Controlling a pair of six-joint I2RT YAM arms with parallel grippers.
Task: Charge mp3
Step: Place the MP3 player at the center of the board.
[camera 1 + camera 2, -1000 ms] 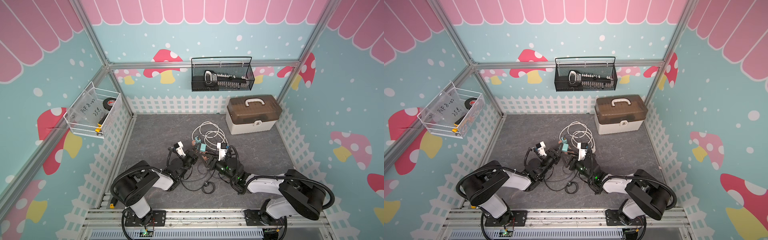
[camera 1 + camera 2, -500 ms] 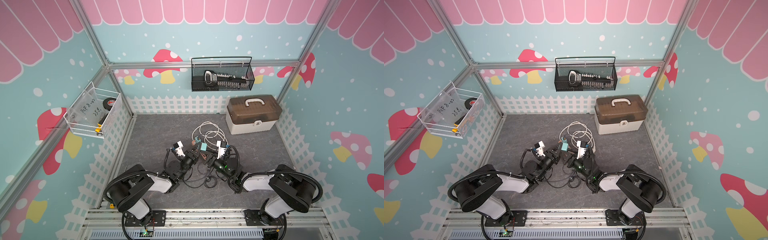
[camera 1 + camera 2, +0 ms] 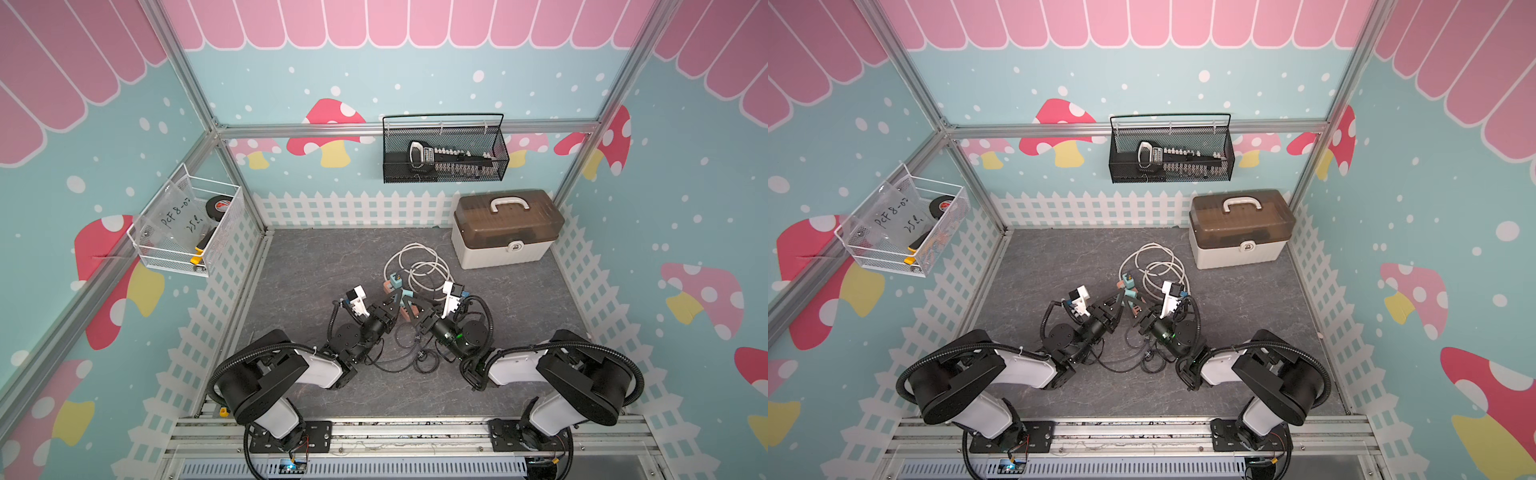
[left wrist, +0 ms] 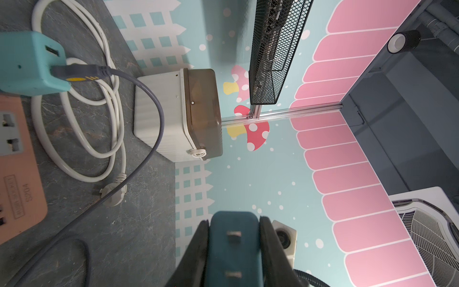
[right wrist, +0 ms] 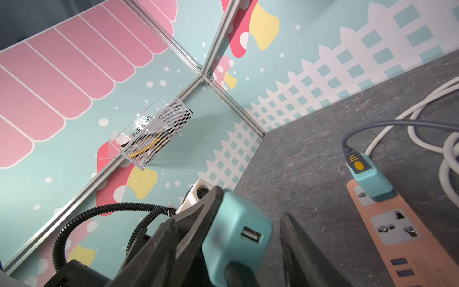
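L jaws clamped on spare teal charger (image 5: 236, 223), prongs facing back at L wrist, USB port outward. R jaws apart, straddling same charger: neither side touching yet. Looks like a hand-off/regrip en route to pink power strip (image 5: 429, 236). To do it well, R shd close square on the flat sides, clear of USB port, before L lets go. Mp3 itself not made out; maybe among black cables (image 3: 424, 361) on desk (image 3: 316, 266) btwn arms. Room is tight ahead: plugged charger (image 5: 370, 179) + grey USB cable (image 4: 154, 104) near, white cord coil (image 3: 419, 266) beyond. Storage box (image 3: 507, 232) well apart, open desk to L. Black cables under wrists cd snag.
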